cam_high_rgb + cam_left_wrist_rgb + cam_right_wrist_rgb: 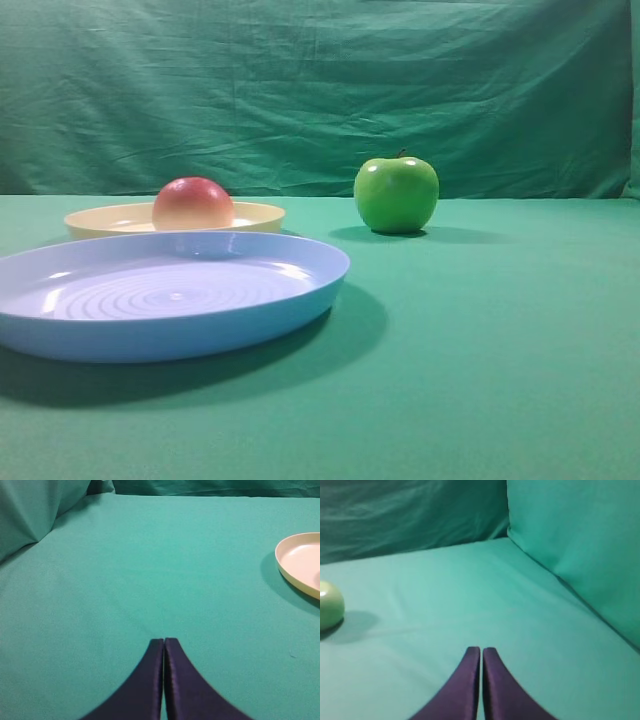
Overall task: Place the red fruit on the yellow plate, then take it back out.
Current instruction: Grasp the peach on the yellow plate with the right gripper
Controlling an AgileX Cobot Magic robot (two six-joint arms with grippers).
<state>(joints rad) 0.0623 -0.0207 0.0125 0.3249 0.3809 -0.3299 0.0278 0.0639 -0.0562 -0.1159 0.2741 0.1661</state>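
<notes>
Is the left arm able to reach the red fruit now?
Probably yes. The red fruit sits uncovered on the yellow plate, and only bare cloth lies between that plate and the shut left pincer.

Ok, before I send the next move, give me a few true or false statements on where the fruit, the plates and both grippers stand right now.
1. The red fruit sits on the yellow plate. True.
2. The green apple lies in the blue plate. False: it stands on the green cloth, off to the right of both plates, and the blue plate holds nothing.
3. The left gripper is shut and holds nothing. True.
4. The right gripper is closed on the red fruit. False: its jaws are shut on nothing, over bare cloth, away from the fruit.
5. The blue plate is nearer the high camera than the yellow plate. True.
</notes>
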